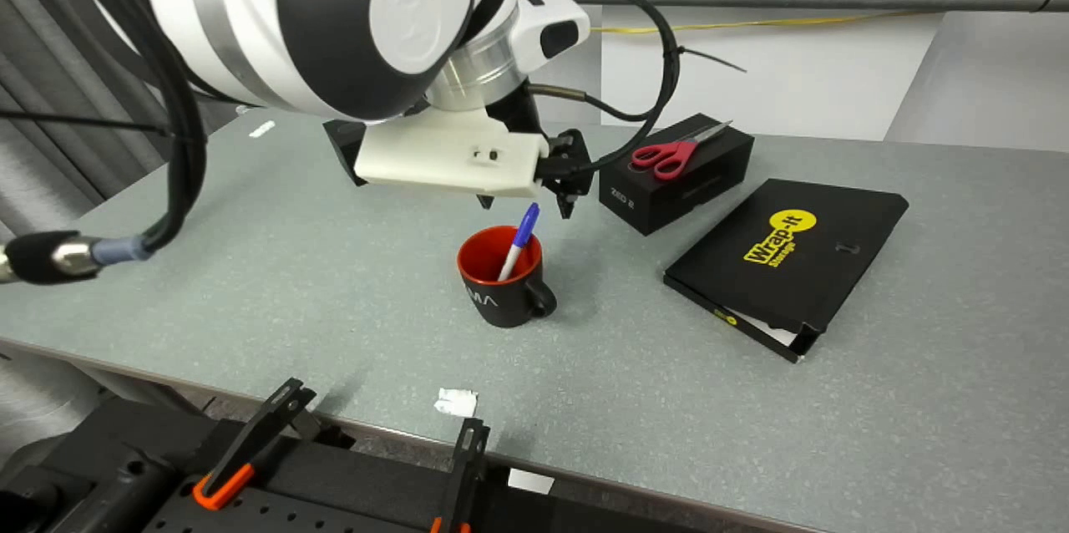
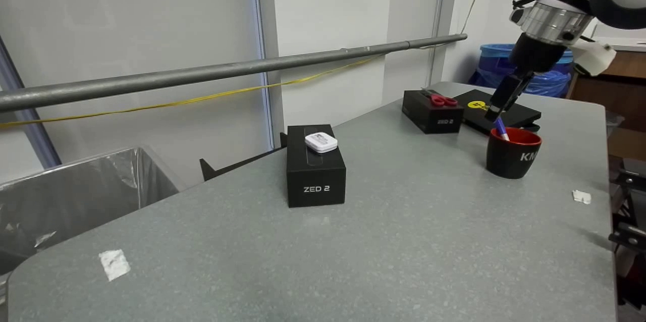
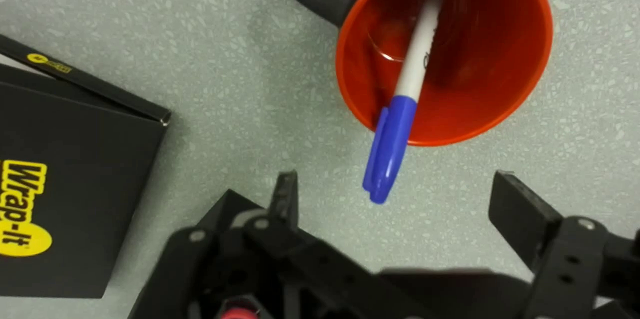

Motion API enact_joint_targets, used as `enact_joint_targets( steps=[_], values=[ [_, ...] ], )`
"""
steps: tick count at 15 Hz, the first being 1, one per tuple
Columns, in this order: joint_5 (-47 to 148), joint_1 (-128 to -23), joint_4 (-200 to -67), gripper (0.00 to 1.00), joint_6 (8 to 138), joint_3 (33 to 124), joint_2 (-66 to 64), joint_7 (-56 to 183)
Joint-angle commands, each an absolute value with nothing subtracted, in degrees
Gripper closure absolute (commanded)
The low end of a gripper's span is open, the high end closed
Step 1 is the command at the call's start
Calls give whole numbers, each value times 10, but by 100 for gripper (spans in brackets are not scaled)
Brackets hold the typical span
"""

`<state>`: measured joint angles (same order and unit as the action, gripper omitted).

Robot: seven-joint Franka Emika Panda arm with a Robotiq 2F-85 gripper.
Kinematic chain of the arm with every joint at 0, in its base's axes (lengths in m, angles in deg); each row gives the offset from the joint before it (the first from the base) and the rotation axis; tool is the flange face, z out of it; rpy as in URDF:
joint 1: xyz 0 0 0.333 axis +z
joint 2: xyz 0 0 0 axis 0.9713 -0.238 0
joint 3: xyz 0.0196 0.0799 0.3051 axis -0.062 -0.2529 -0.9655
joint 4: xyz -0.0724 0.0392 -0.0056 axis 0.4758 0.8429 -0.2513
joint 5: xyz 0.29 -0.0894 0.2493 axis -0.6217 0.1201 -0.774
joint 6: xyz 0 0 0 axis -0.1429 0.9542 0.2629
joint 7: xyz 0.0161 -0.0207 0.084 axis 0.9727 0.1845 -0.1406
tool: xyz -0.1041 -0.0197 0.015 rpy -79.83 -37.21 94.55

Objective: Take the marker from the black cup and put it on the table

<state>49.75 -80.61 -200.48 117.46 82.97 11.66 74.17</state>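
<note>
The fingers (image 3: 522, 216) stand wide apart, holding nothing — the gripper (image 3: 393, 184) hangs near the blue cap of the marker (image 3: 414, 65), which leans inside the black cup (image 1: 501, 296), cap end above the red rim. The cup stands upright on the grey table (image 1: 334, 291). In an exterior view, a black box (image 1: 700, 192) topped with red scissors (image 1: 675, 157) lies to its far right; a flat Wrap-It case (image 1: 802, 266) sits further right.

Mid-frame in an exterior view, the black cup (image 1: 501, 303) is standing upright on the table (image 1: 334, 266), showing me its red inside. The marker (image 1: 519, 241) is leaning in it, blue cap poking past the rim.
</note>
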Motion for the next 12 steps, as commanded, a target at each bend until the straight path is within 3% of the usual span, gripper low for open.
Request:
enact_joint_targets(
  steps=[1,2,3,5,12],
  values=[
    [455,-813,-2005,0,1184,805,106,740],
    [428,-819,-2005,0,1182,788,110,746],
    [406,-822,-2005,25,1177,777,113,752],
    [369,-823,-2003,35,1174,758,114,759],
    [229,-839,-2001,93,1164,706,130,817]
  ],
)
